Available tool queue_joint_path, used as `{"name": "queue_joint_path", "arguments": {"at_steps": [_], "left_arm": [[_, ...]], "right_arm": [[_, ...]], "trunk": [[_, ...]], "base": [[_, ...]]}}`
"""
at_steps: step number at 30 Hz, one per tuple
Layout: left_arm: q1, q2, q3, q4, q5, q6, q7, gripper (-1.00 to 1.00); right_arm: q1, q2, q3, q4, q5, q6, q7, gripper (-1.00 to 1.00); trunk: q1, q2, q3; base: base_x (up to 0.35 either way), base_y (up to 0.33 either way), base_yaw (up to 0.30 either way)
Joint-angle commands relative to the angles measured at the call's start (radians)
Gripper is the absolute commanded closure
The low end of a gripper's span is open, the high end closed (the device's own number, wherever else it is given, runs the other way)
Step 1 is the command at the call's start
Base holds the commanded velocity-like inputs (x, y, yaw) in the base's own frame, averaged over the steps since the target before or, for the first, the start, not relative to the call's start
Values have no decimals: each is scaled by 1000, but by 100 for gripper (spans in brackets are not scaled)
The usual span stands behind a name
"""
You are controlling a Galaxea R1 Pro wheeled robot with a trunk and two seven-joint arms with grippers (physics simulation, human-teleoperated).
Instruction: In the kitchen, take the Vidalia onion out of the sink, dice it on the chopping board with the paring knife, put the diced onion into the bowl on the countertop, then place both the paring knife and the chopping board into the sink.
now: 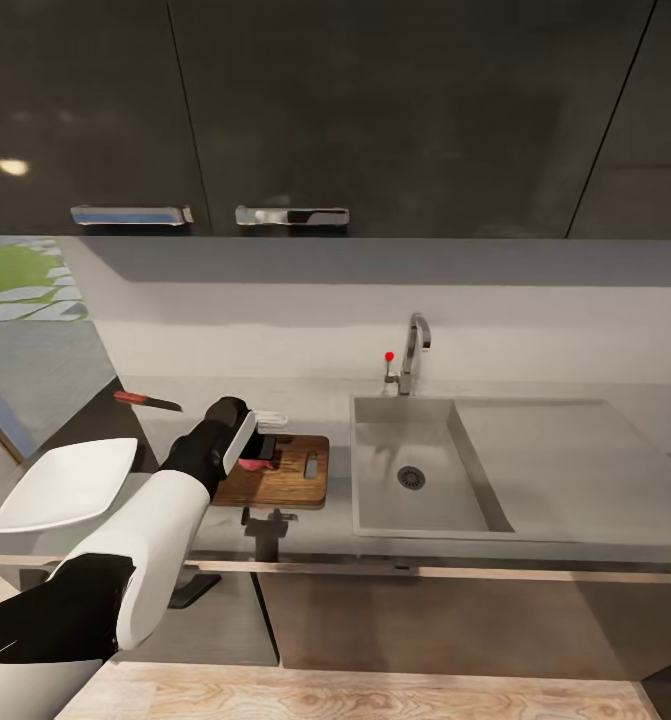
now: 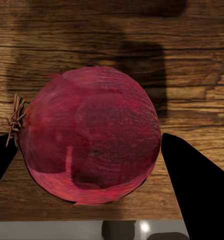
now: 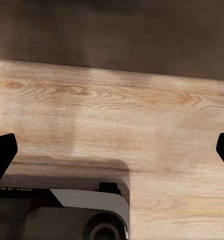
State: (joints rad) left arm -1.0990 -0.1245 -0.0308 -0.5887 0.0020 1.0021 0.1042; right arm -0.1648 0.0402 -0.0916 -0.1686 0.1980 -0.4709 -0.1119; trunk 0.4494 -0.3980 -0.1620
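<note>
Brown wood under everything in the left wrist view: the board (image 2: 192,75), with dark grain streaks and, across it, the shadows of the fingers. Lying on that board, a dark red onion (image 2: 89,135), round, with a dry tuft of root at one side. Flanked by the two black fingers (image 2: 197,185) of the left gripper (image 2: 89,170), one at each side of the bulb and close against it — real contact not possible to judge, so clamped or only near, cannot tell.

From the head view, much less of the onion (image 1: 248,464): only a pink spot at the gripper (image 1: 258,452), half hidden by the white and black left arm reaching over the left part of the board (image 1: 293,478). Seen there, however, the rest of the kitchen. Just right of the board, the grey sink (image 1: 420,480) with its round drain, flat drainer and chrome tap (image 1: 412,355) with red knob. Far left, the white bowl (image 1: 65,483) at the end of the grey countertop (image 1: 305,405). Behind the arm, well apart from the board, the knife (image 1: 147,401) with red handle and dark blade. Above, dark cabinets (image 1: 375,110).

In the right wrist view, pale wooden floor (image 3: 112,115) — and the two black fingertips (image 3: 1,155) of the right gripper (image 3: 112,155) far apart at the edges, nothing between them.
</note>
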Motion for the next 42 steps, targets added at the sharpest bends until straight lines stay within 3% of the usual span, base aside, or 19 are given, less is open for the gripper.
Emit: {"name": "queue_joint_path", "arguments": {"at_steps": [1, 24, 42], "left_arm": [[-1, 0, -3, -1, 0, 4, 5, 100], [-1, 2, -3, 18, 0, 4, 5, 100], [-1, 2, -3, 18, 0, 4, 5, 100]], "right_arm": [[-1, 1, -8, 1, 11, -3, -3, -100], [-1, 1, -8, 1, 11, -3, -3, -100], [-1, 1, -8, 0, 11, -3, -3, -100]], "trunk": [[1, -2, -2], [1, -2, -2], [1, -2, -17]], "base": [[0, 0, 0], [71, 0, 0], [0, 0, 0]]}}
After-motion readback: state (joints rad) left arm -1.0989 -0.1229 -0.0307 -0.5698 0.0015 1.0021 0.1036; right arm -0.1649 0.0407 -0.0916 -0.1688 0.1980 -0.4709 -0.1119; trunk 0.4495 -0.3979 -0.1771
